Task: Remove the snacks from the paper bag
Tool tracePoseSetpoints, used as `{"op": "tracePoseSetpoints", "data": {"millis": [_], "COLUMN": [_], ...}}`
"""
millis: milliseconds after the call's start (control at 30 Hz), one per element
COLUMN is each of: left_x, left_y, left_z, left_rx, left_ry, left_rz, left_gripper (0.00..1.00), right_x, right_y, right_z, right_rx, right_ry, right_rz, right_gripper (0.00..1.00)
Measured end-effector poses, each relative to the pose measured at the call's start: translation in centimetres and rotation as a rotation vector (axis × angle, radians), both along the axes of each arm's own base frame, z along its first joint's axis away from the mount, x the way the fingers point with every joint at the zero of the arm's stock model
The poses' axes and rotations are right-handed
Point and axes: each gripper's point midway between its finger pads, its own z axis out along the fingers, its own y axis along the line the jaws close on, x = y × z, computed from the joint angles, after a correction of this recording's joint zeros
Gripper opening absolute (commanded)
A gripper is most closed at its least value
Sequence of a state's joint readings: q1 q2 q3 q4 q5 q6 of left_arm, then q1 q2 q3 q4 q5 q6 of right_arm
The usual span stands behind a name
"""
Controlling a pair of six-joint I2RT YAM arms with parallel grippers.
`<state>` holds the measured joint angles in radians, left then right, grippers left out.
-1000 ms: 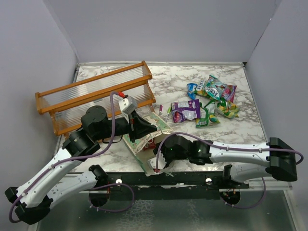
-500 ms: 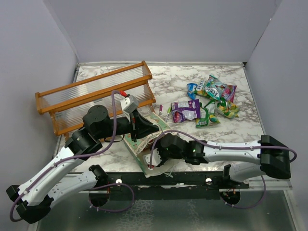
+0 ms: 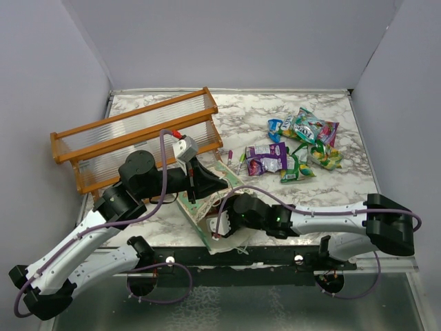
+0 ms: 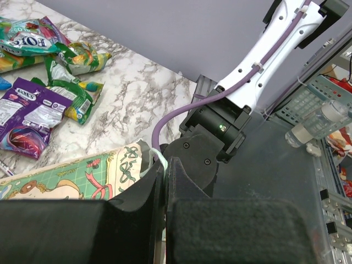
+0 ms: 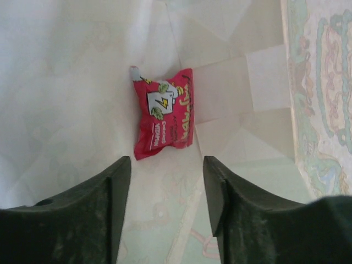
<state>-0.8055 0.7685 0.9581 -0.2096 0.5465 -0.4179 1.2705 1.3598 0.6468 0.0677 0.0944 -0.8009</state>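
One red packet [image 5: 165, 113] — right gripper [image 5: 166, 168] now deeper inside paper bag [image 5: 66, 82]

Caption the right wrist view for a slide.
Inside the paper bag, the open right gripper points at a lone red snack packet lying just beyond its fingertips.

White marble table [image 3: 275, 114]: orange wooden rack [image 3: 138, 134] along far-left side; snack packets [image 3: 303, 141] heaped far right; marker pens [image 3: 230, 157] mid-table; paper bag [image 3: 195, 210] at near edge, centre.
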Motion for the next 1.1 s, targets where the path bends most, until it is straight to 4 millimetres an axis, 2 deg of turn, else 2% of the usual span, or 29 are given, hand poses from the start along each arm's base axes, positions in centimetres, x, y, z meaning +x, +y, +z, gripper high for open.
{"op": "tracePoseSetpoints", "data": {"millis": [133,267,467,600,800,1100], "left_x": [0.1,0.2,0.3,0.2,0.3,0.4], "left_y": [-0.1,-0.3,-0.7,-0.7,-0.9,-1.6], "left_z": [-0.1,-0.1,-0.3,-0.3,0.2,0.4], "left_rx": [0.002,0.001,0.003,0.003,-0.006,-0.022], "left_ry": [0.003,0.009,0.017,0.021,0.017,0.027], "left_rz": [0.000,-0.004,-0.014,-0.020,-0.026,-0.046], "left_gripper": [0.00,0.00,0.00,0.00,0.00,0.00], "right_x": [-0.2,0.2,1.4,1.5,1.1,1.4], "right_y": [0.7,1.1,2.1,2.7,2.9,3.4], "right_z": [-0.3,-1.3,-0.4,-0.9,-1.7,-2.9], "right_rx": [0.008,0.007,0.085,0.098,0.097,0.098], "right_ry": [0.005,0.015,0.011,0.024,0.058,0.066], "right_rz": [0.026,0.018,-0.014,-0.009,0.001,-0.017], "right_gripper": [0.58,0.46,0.46,0.49,0.63,0.67]}}
